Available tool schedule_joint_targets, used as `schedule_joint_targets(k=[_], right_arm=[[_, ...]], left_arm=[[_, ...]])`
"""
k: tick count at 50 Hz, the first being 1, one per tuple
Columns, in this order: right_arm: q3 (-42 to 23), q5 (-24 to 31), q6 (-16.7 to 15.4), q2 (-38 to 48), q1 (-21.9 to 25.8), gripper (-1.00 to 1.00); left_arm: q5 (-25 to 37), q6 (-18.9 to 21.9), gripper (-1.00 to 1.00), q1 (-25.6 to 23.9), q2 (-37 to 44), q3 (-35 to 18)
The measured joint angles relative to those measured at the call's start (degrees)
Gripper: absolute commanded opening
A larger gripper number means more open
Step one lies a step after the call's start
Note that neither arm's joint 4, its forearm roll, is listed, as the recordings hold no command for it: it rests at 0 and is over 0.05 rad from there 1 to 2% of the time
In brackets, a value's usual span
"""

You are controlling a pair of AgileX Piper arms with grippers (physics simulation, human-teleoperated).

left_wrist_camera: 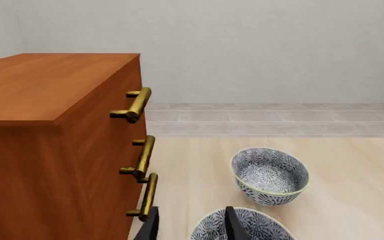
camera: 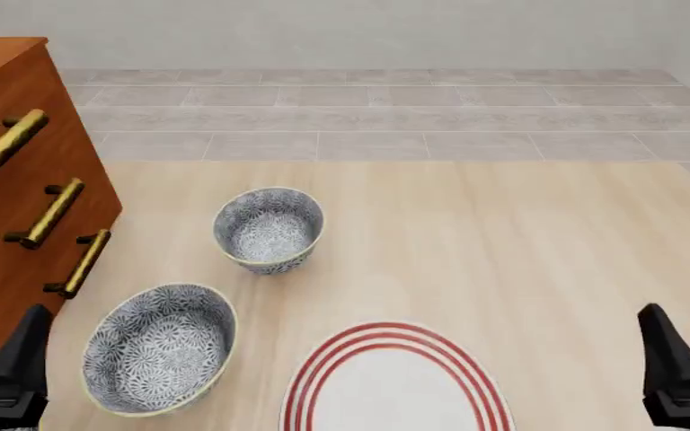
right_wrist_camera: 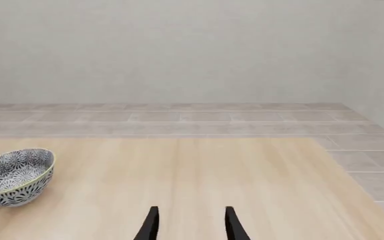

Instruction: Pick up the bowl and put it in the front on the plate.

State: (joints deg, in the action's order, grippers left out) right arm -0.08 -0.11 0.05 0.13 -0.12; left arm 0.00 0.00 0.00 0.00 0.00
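A: Right, the front bowl (camera: 161, 347) sits at the near left of the wooden table (camera: 501, 242), mouth up, blue-and-white floral inside and out, cream-yellow rim. It's round, so no long axis to speak of, and its opening faces up towards the front camera.

B: And nothing is on it. The left gripper (camera: 12, 373) is just beside it, on its left, at the table's near edge; only dark finger parts show in the front view, apart from the rim.

A: From the left wrist view you get two black fingertips (left_wrist_camera: 150, 226) with a clear gap between them, spread and grasping nothing, and the bowl's (left_wrist_camera: 242, 226) rim lies just beyond them.

B: Next out, the plate (camera: 395, 382). White, red concentric rings, flat on the table at the near centre, just right of the front bowl and apart from it. Its near part runs off the bottom of the frame.

A: The second bowl (camera: 269, 229), same pattern, stands upright farther back, between the front bowl and the table's middle. It shows well in the left wrist view (left_wrist_camera: 270, 176) and at the edge of the right wrist view (right_wrist_camera: 15, 176).

B: Left of both bowls is the wooden cabinet (camera: 10, 108), three brass handles (camera: 46, 214) facing the bowls.

A: And the right gripper (camera: 677, 368) is low at the near right, well apart from everything. Its wrist view shows the fingers (right_wrist_camera: 150, 225) parted, empty, over bare table.
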Motion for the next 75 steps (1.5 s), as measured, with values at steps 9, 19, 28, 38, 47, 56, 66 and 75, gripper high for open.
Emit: schedule_joint_targets(k=[9,19,28,38,47,56,66,75], right_arm=[[-0.50,-0.31,1.00,0.93,-1.01,1.00],[-3.00,-3.01,0.34,7.10,-0.64,1.00],[-8.13,-5.46,-0.61,15.48,1.11,1.00],[-15.15,-7.26,-3.33,25.69,4.75,1.00],[-20.55,-7.92,-5.44,32.83,8.23,1.00],[-28.13,-6.72,-4.95,40.82,12.28,1.00],[-34.62,-5.91,-3.50,48.21,16.09,1.00],[-39.81,-5.32,-2.71,54.28,19.44,1.00]], left_arm=[[0.00,0.00,1.00,0.00,0.00,0.00],[0.00,0.00,1.00,0.00,0.00,0.00],[0.00,0.00,1.00,0.00,0.00,0.00],[0.00,0.00,1.00,0.00,0.00,0.00],[0.00,0.00,1.00,0.00,0.00,0.00],[0.00,0.00,1.00,0.00,0.00,0.00],[0.00,0.00,1.00,0.00,0.00,0.00],[0.00,0.00,1.00,0.00,0.00,0.00]])
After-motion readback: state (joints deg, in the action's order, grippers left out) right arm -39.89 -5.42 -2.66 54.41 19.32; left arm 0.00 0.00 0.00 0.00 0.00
